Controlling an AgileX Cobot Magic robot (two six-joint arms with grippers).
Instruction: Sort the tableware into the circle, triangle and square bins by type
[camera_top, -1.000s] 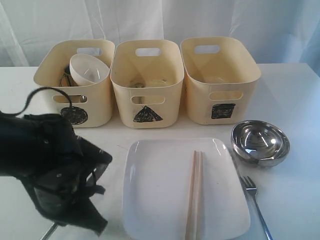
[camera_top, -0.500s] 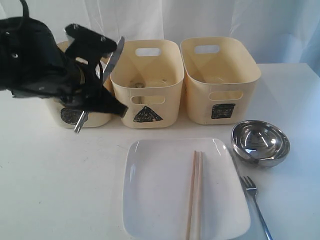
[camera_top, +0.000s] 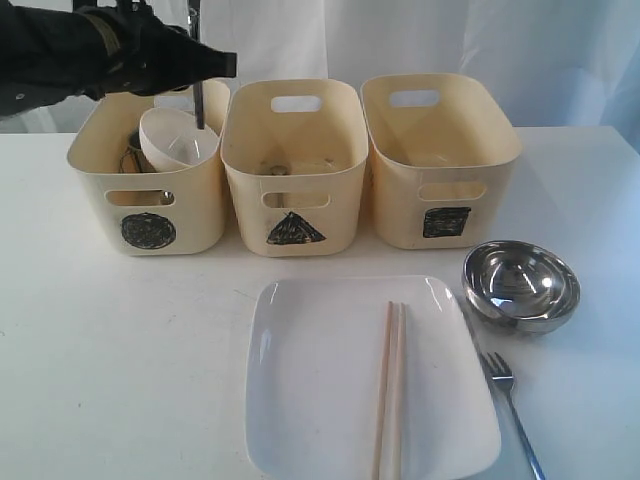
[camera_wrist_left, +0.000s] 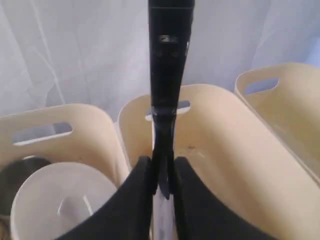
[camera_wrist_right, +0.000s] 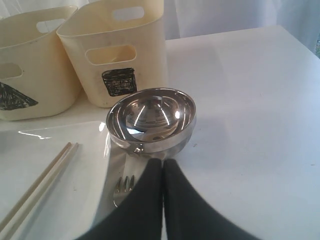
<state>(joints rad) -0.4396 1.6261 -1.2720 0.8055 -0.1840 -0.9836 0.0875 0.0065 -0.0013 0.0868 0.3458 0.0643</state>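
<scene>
Three cream bins sit in a row across the upper half of the exterior view: circle bin (camera_top: 150, 200) at left, triangle bin (camera_top: 295, 205) mid, square bin (camera_top: 440, 190) at right. Our left gripper (camera_top: 192, 62), upper left of frame, is clamped on the knife (camera_top: 198, 105), which hangs upright over the seam btw the circle and triangle bins. We judge it's held vertical so it can drop straight into a tub w/o catching a rim. The triangle bin looks like the cutlery one (small items on its floor, too blurred to name), so a short shift toward frame centre seems needed. The small white bowl (camera_top: 178, 140) leans inside the circle bin. Our right gripper (camera_wrist_right: 163, 167) has its fingers pressed together on nothing, held back on the near side, out of the exterior view. The chopsticks (camera_top: 388, 385) lie on the white plate (camera_top: 310, 390), lower centre, not yet sorted.
</scene>
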